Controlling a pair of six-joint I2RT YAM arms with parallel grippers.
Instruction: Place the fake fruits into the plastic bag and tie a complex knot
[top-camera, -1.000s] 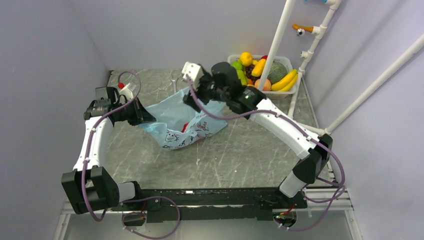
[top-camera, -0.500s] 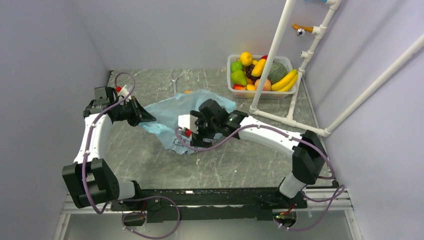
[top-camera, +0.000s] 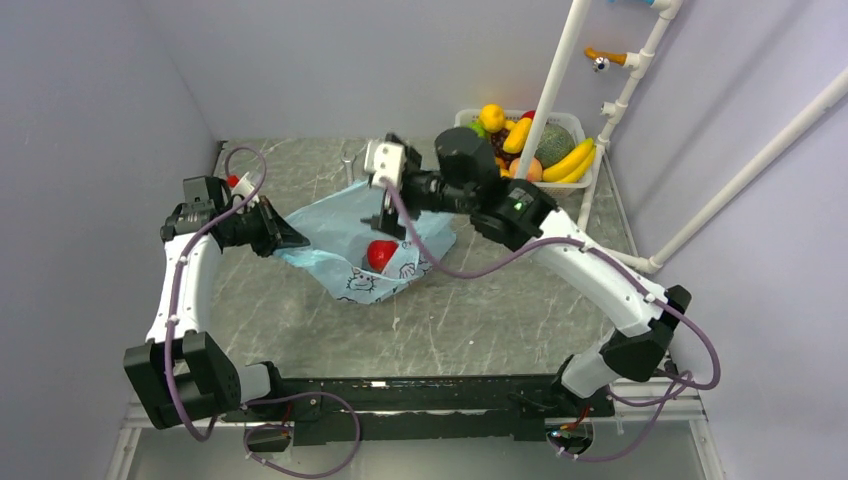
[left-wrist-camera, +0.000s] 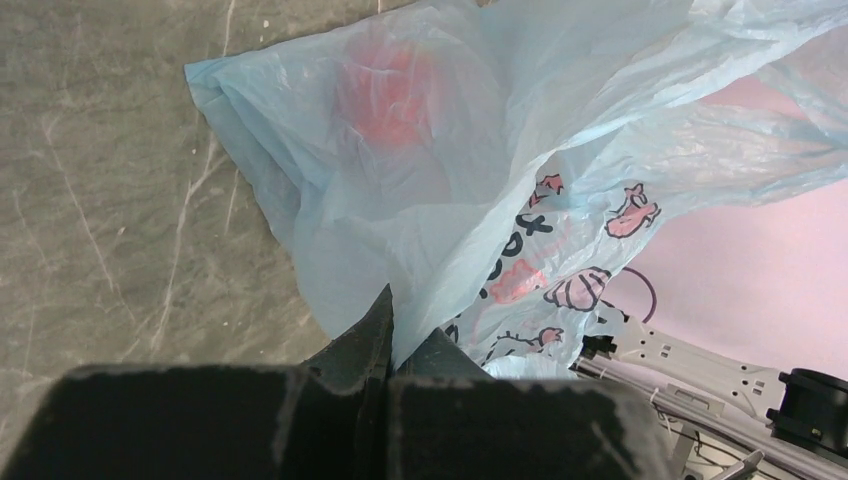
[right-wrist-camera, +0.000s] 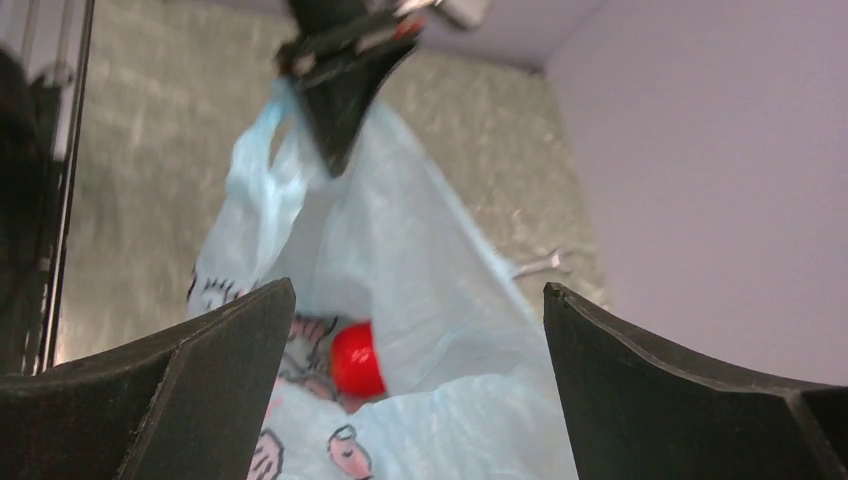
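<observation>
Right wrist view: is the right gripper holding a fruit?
No, the right gripper is open and empty; the red fruit lies inside the plastic bag below it.

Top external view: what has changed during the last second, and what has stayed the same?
The right gripper dipped to the plastic bag half a second ago and has since pulled back toward the far side, open and empty. A red fruit now shows clearly inside the bag. The left gripper stayed shut on the bag's edge.
</observation>
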